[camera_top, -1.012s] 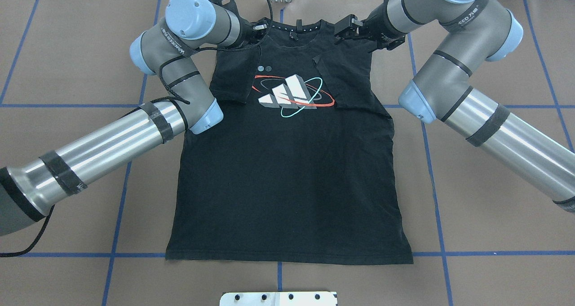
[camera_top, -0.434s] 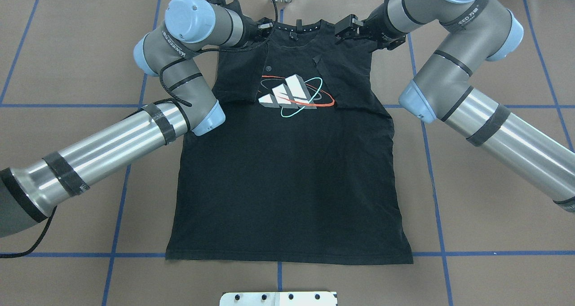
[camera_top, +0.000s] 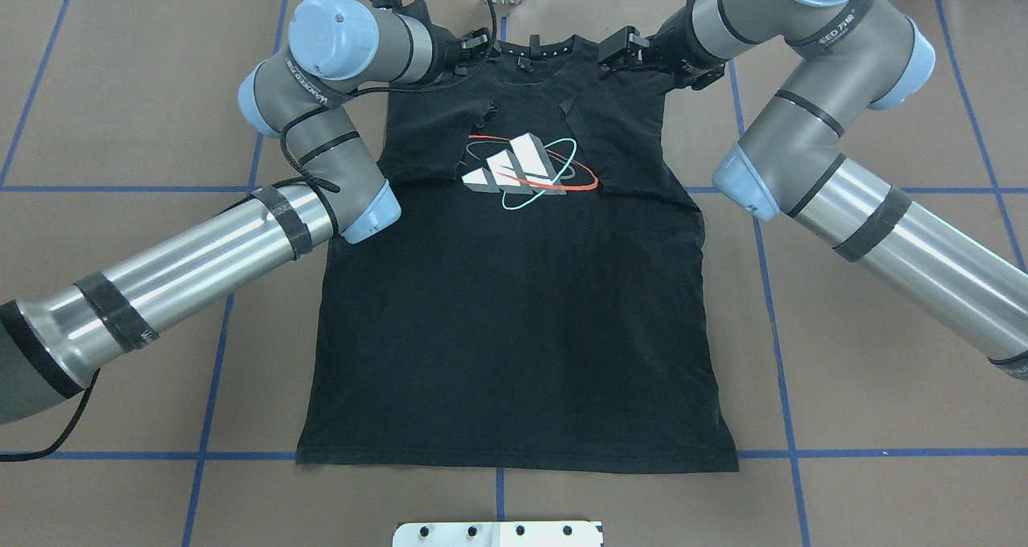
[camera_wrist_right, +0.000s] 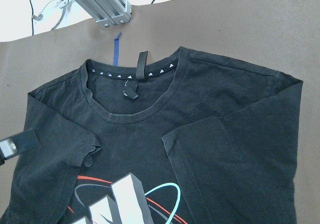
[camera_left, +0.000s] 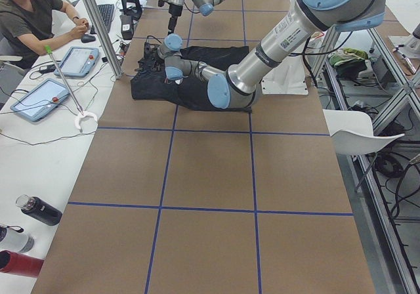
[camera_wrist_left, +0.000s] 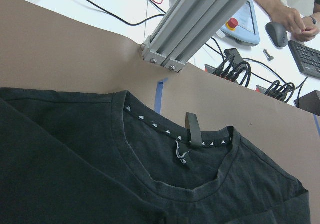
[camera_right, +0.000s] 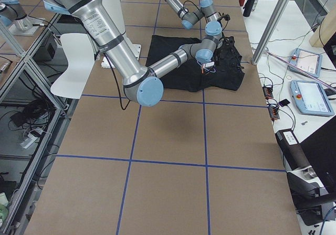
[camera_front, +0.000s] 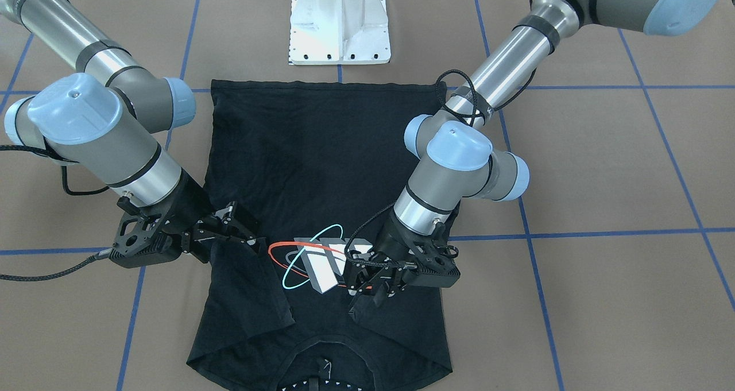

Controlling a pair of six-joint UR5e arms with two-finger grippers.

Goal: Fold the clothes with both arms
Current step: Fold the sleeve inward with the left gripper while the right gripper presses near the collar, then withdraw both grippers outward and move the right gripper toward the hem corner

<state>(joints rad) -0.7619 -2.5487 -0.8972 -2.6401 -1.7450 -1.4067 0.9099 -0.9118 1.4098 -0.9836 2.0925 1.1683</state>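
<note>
We see a black shirt (camera_top: 514,330), its logo (camera_top: 514,168) white-grey with red and teal rings (camera_top: 590,184); a brown table (camera_top: 120,89) with blue lines (camera_top: 120,189).

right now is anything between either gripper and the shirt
Nothing visible does. The left gripper and the right gripper both sit directly over the T-shirt at its upper part, with only its own fabric beneath them. Neither touches it.
</note>
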